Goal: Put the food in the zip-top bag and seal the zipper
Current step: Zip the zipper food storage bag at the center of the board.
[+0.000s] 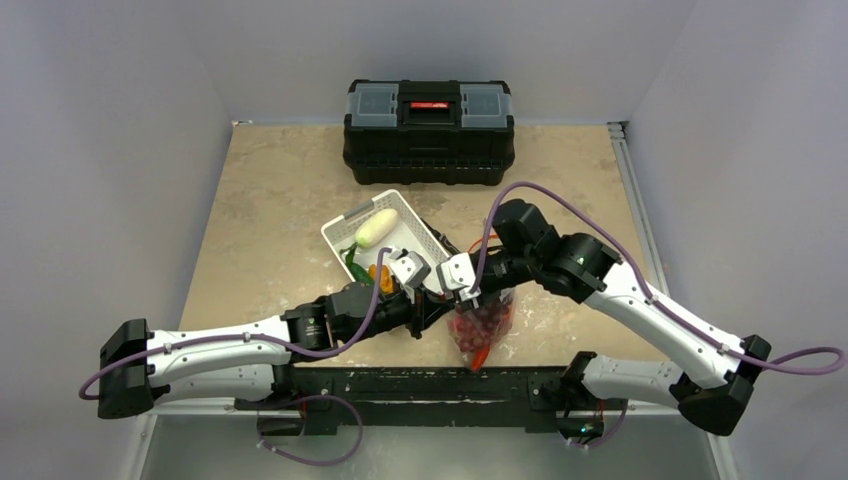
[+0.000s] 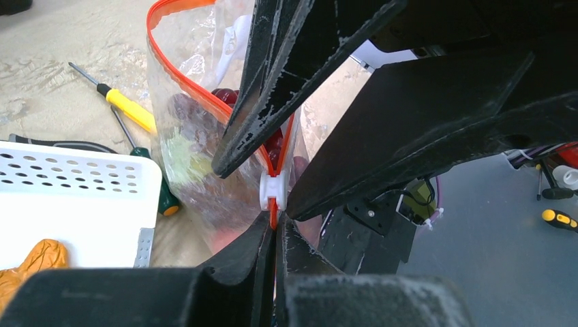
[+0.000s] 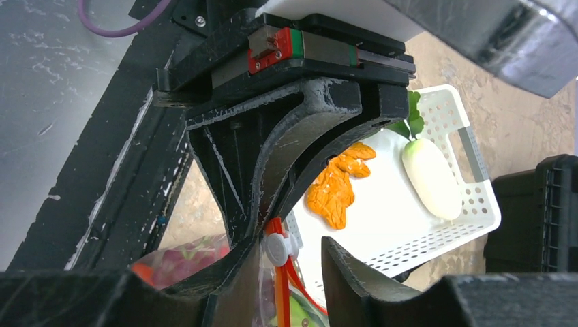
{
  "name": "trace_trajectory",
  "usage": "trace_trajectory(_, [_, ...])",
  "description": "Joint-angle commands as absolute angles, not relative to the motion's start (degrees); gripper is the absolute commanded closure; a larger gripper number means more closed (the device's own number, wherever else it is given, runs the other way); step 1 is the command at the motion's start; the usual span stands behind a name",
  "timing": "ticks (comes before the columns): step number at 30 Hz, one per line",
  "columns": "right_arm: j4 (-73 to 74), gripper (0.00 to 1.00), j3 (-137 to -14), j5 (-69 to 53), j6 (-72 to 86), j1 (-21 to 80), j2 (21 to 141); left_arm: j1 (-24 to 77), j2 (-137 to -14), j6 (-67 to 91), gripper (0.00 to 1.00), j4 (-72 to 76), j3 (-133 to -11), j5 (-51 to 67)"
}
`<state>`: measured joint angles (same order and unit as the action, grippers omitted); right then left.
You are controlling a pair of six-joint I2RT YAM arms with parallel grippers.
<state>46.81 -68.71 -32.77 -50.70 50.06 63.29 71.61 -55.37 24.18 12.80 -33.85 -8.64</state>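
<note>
**Both arms at the slider end of an open zip-top bag**

The zip-top bag (image 1: 482,325) stood on the tabletop (image 1: 270,230) between the two arms, just beside the near right side of the white basket (image 2: 75,178); its mouth gaped along most of its length. The zipper (image 2: 170,65) ran as an orange-red strip around that mouth. The left fingers (image 2: 262,238) were pressed together on the end of the zipper, pinching the strip just below the white slider (image 2: 273,191). The right fingers (image 3: 341,266) stood narrowly apart astride the same strip at the slider; one touched it, the other was just clear of it, and nothing was gripped. Inside the bag lay dark red grapes (image 2: 225,95) and a pale green cabbage (image 2: 184,160); an orange carrot (image 1: 480,355) showed at its near end. In the basket remained a white oblong (image 3: 431,178) and an orange chunk (image 3: 337,187); a green pepper (image 1: 355,262) lay at the basket's near corner, and I could not tell whether inside or beside it. A yellow-handled screwdriver (image 2: 126,109) and a green-handled screwdriver (image 2: 165,197) lay on the tabletop between basket and bag; a black toolbox (image 1: 430,130) sat closed at the far edge, well apart.
</note>
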Motion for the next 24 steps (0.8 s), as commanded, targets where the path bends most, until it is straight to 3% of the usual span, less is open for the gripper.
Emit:
trace_trajectory(1, [46.82,0.63,-71.13,-34.57,-51.73,49.75,63.67,71.28,-54.99,22.81,1.00,16.88,-35.22,-7.80])
trace_trajectory(10, [47.77,0.76,-72.62,-34.85,-51.58,49.75,64.97,71.28,-55.25,22.23,1.00,15.65,-36.03,-7.56])
trace_trajectory(16, [47.09,1.00,-71.55,-32.06,-51.34,49.75,64.09,71.28,-54.69,23.18,1.00,14.02,-36.12,-9.90])
trace_trajectory(24, [45.39,1.00,-67.64,-25.92,-51.33,49.51,61.06,71.30,-52.59,24.09,1.00,13.93,-33.61,-13.97])
